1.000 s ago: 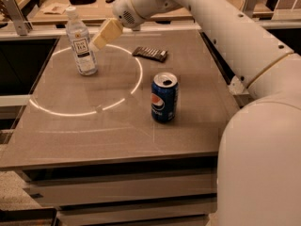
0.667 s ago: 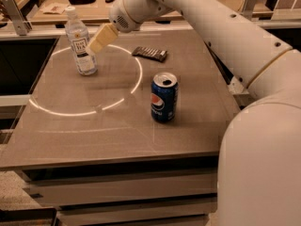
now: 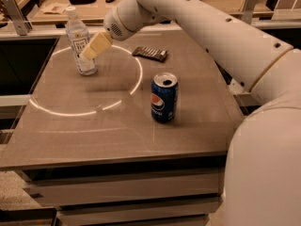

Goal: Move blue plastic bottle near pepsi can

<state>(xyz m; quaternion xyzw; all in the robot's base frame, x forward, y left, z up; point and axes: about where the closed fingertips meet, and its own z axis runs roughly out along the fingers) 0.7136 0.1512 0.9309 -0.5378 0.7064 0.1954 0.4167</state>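
The bottle (image 3: 76,34) stands upright at about 10 o'clock on the bench (image 3: 94,135), and the can (image 3: 164,98) stands upright near the middle, well apart from it. Seen from the bottle, the can lies towards 4 o'clock. So, judging by how things lie, none of the carry is done.

The arm (image 3: 202,22) reaches in from 2 o'clock. The end effector (image 3: 96,46) is at the bottle's 3 o'clock side, level with its label and overlapping it in this view. It is released; whether it touches the bottle, I cannot tell. The bottle's base looks to rest on the bench.

What is left, as I judge it, is a sure hold on the bottle, a lift, a carry towards 4 o'clock, and a set-down just beside the can without knocking it over.

The can shows the round red, white and blue Pepsi logo on its blue side, with no wording I can read. The bottle's white label carries dark print too small to read. A dark wrapped bar (image 3: 149,53) lies at 12 o'clock from the can, its writing unreadable. A pale ring (image 3: 139,74) curves across the bench between bottle and can.
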